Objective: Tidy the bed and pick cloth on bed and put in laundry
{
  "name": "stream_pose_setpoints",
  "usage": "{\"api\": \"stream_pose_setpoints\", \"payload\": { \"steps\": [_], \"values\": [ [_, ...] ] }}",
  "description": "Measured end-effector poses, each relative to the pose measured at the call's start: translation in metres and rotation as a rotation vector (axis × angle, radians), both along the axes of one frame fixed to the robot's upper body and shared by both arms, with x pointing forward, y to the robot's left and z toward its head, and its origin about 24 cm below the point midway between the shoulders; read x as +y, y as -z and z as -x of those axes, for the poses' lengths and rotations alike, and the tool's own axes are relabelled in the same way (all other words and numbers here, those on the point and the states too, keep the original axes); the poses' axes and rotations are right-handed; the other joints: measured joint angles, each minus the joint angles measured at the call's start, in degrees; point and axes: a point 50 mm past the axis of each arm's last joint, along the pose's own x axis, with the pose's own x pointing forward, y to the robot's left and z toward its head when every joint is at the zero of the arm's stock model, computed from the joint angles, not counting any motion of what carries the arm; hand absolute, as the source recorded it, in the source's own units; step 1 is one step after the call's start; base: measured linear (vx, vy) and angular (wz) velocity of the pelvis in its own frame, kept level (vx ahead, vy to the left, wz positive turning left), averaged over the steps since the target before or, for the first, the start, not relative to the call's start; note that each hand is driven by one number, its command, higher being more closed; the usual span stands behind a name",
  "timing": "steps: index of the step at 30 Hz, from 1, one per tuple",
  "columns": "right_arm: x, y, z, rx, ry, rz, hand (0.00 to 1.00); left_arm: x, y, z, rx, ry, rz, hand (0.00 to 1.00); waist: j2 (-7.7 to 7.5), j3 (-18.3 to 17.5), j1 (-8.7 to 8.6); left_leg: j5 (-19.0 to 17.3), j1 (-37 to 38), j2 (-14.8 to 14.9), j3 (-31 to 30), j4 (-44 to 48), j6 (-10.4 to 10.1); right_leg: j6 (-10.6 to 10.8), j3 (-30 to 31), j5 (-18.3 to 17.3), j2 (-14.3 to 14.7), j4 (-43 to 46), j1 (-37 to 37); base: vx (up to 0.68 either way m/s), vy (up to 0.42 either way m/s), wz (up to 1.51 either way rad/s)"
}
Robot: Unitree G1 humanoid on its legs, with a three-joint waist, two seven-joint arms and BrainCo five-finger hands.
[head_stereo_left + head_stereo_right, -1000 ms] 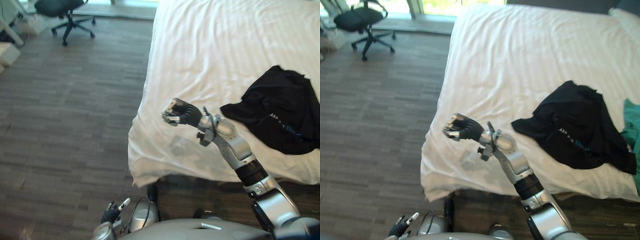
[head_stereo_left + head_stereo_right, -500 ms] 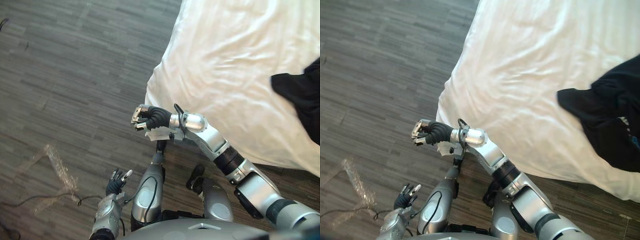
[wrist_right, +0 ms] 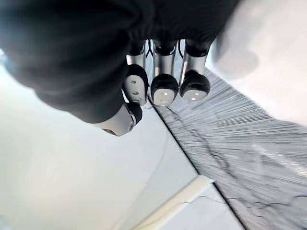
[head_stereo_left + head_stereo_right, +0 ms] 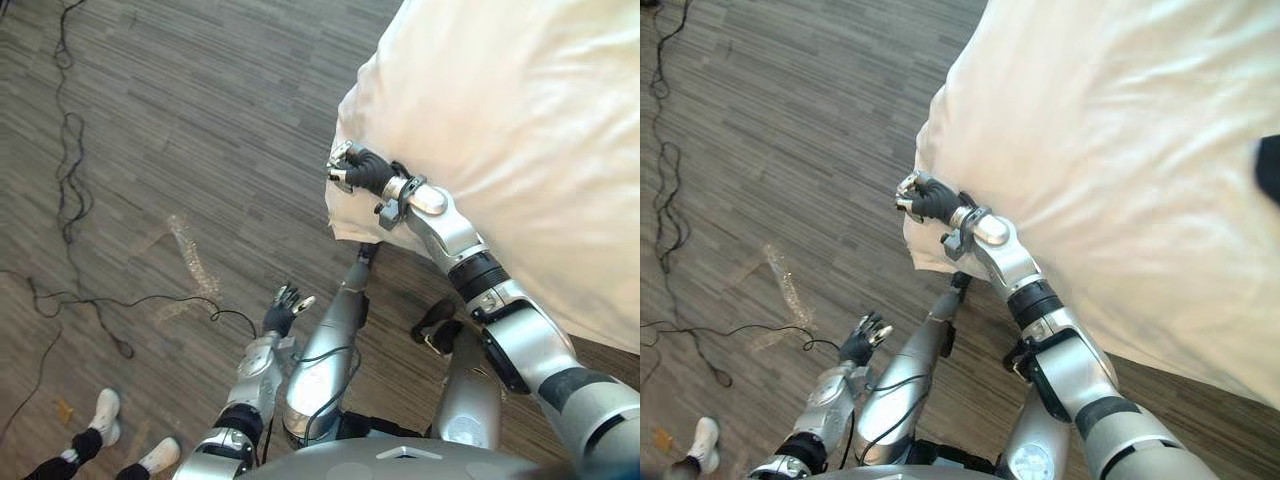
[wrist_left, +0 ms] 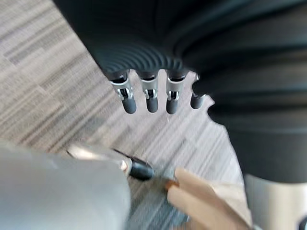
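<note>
The right hand [image 4: 358, 172] is observed at the near corner of the bed [image 4: 520, 120], fingers curled, nothing held. The left hand [image 4: 281, 313] is seen low over the wooden floor [image 4: 180, 120], fingers relaxed and spread. A black cloth [image 4: 1270, 170] is noted on the bed's white sheet, well apart from both hands. A person's shoes [image 4: 103, 420] are recorded on the floor.

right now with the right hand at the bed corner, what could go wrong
1. The right hand is curled empty at the white sheet's corner, while the black cloth lies far to the right; reaching from here may overstretch.
2. Cables trail over the floor on the left; a step there could snag.
3. A person's shoes stand near the open left hand; a swing might hit them.
</note>
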Motion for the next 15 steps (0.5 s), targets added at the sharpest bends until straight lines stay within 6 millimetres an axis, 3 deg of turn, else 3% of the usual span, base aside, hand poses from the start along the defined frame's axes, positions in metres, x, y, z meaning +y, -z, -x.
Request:
{"api": "stream_pose_setpoints", "payload": {
  "steps": [2,7,9,15],
  "values": [
    [-0.003,-0.002,-0.003,-0.001,0.013,-0.039,1.0,-0.007,-0.006,-0.009,-0.022,0.0,0.011,0.0,1.31,-0.4,0.23,0.6,-1.7,0.1,0.0,0.0,0.0,-0.2,0.1,-0.1,0.0,0.7,-1.9,-0.08,-0.042,0.03],
    [-0.006,0.011,-0.007,0.068,0.033,-0.081,1.0,-0.013,-0.012,-0.016,-0.041,-0.009,0.019,0.0,1.92,-0.7,0.46,0.6,-3.2,0.4,0.8,0.1,0.1,0.4,1.1,0.1,0.0,1.1,-4.2,-0.05,-0.028,-0.05],
    [-0.008,0.027,-0.008,0.139,0.05,-0.092,1.0,-0.013,-0.012,-0.016,-0.042,-0.012,0.018,0.0,1.92,-0.7,0.62,0.7,-3.4,0.4,1.5,0.1,0.2,0.5,1.8,0.5,-0.1,1.1,-4.7,0.0,-0.007,-0.1],
    [-0.046,0.113,0.008,0.47,0.177,-0.106,1.0,-0.02,-0.016,-0.022,-0.055,-0.07,0.066,0.0,2.26,-0.5,0.77,1.2,-3.1,-0.4,2.4,-0.3,0.9,0.9,2.2,1.3,-1.1,1.0,-4.3,0.04,-0.02,0.02]
  ]
}}
